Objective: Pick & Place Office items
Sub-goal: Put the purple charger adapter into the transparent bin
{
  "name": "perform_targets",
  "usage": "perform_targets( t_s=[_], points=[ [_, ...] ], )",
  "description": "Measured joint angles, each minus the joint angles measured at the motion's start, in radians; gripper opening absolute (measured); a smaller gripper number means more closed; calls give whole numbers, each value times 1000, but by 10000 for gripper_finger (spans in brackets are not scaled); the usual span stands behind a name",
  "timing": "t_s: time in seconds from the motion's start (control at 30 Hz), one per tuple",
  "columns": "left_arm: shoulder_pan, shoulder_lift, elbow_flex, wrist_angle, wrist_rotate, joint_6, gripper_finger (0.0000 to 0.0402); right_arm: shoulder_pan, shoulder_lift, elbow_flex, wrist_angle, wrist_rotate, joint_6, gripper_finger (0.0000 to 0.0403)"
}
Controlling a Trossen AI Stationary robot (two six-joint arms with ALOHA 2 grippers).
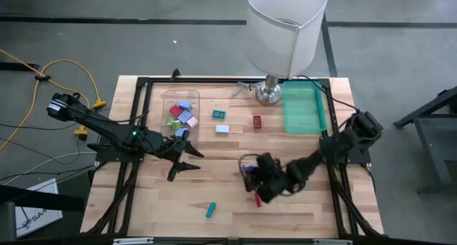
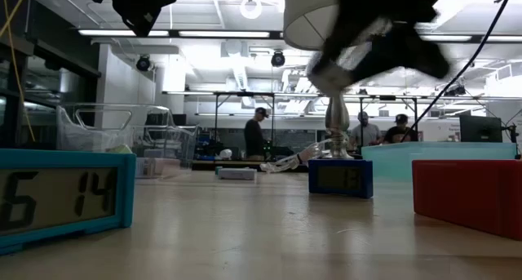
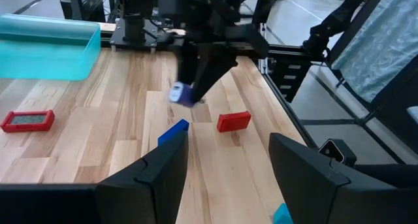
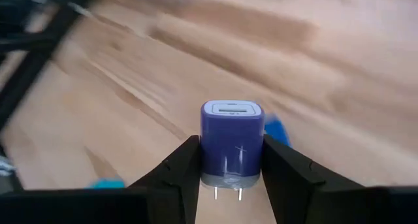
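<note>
Purple charger (image 4: 231, 142), clamped by its flat sides in our right tool (image 4: 230, 160), looks light, rigid, slippery; our left tool (image 3: 228, 162) waits open.

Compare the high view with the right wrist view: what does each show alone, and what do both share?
Only the high view shows the lamp, green tray, clear bin and the open left gripper. Only the right wrist view shows clearly the purple USB charger, prongs out, clamped in the right gripper. Both share that gripper and the wooden table.
</note>
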Motion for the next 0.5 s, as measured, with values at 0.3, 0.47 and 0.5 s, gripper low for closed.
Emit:
perform_targets(
  t_s=[0.3,0.47,0.5],
  points=[
    [0,0,0,0,0,0,208,-124,0,0,390,-63,-592,130],
    [0,0,0,0,0,0,208,-142,0,0,457,-85,-835,130],
    [0,0,0,0,0,0,208,-145,0,0,471,-85,-877,130]
  ],
)
